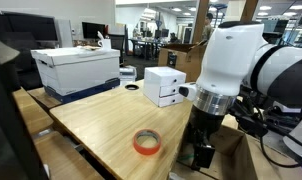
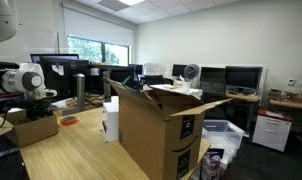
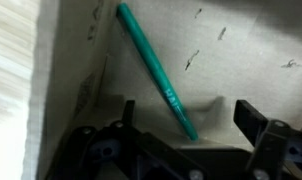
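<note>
In the wrist view a teal pen lies slanted on a pale, scuffed cardboard-like surface, its lower tip reaching between my fingers. My gripper hangs just above it, open, with one dark finger on each side and nothing held. In an exterior view the white arm reaches down past the near right edge of the wooden table, and the gripper sits low beside that edge. In an exterior view the arm stands at the far left above a small cardboard box; the pen is hidden there.
An orange tape roll lies on the table near the arm. A small white box and a large white lidded box stand further back. A big open cardboard box fills the table's other end. Desks with monitors lie behind.
</note>
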Tool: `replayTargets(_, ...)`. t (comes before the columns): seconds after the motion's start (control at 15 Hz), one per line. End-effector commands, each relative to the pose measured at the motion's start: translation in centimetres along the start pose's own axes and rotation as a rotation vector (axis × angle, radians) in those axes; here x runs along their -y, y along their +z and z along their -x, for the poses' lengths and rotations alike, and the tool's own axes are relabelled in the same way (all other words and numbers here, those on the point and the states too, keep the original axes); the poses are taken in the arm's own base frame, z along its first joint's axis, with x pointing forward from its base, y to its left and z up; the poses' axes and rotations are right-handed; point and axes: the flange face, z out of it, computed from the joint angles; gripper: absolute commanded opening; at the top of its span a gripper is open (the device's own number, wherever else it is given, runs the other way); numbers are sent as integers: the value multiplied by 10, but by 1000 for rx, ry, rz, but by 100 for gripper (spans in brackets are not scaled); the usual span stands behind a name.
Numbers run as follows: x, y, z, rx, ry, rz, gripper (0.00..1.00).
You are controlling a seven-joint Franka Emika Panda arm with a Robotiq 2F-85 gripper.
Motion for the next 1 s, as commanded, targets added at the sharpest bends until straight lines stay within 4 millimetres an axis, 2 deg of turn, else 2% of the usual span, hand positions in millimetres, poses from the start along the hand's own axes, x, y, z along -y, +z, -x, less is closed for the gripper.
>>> replayTargets(0.0,1,6,5,-19,11,-4,100)
replayTargets(0.93,5,22,6,-9,1,-9,100)
